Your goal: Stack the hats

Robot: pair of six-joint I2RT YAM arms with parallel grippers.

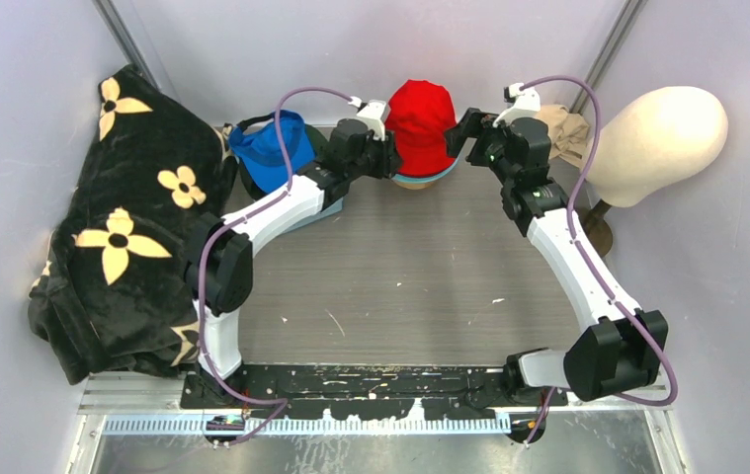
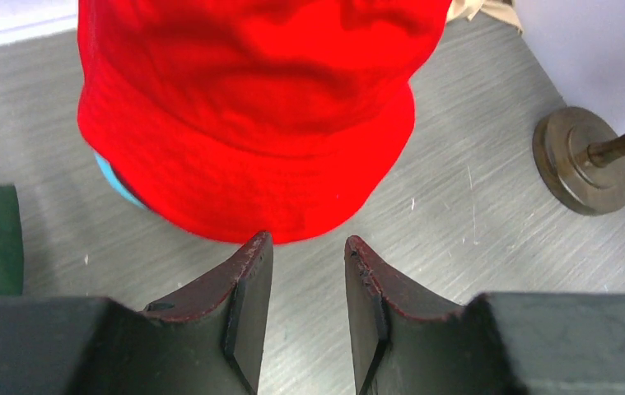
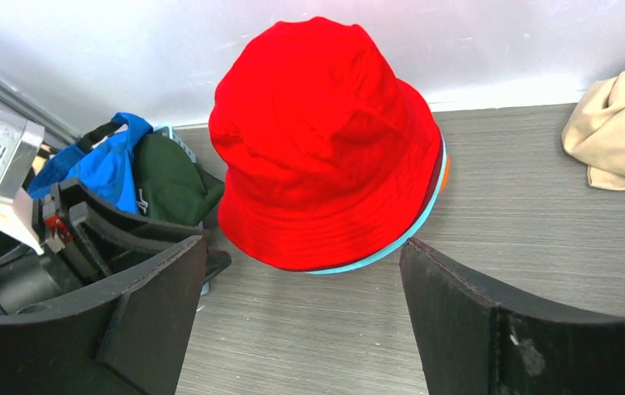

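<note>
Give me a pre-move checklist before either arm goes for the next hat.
1. Left gripper empty: ok. Jaws apart, nothing between them, tips just short of the red bucket hat brim.
2. Right gripper empty: ok. Jaws wide apart, facing the stack.
3. Red bucket hat seated on the stack: ok. The teal hat rim shows just under it.
4. Next hats in sight: ok. The blue cap and dark green cap lie left of the stack, by the left arm.
5. Blue cap nested on the green one: cannot tell.
6. Beige rag apart from the stack: ok.
</note>
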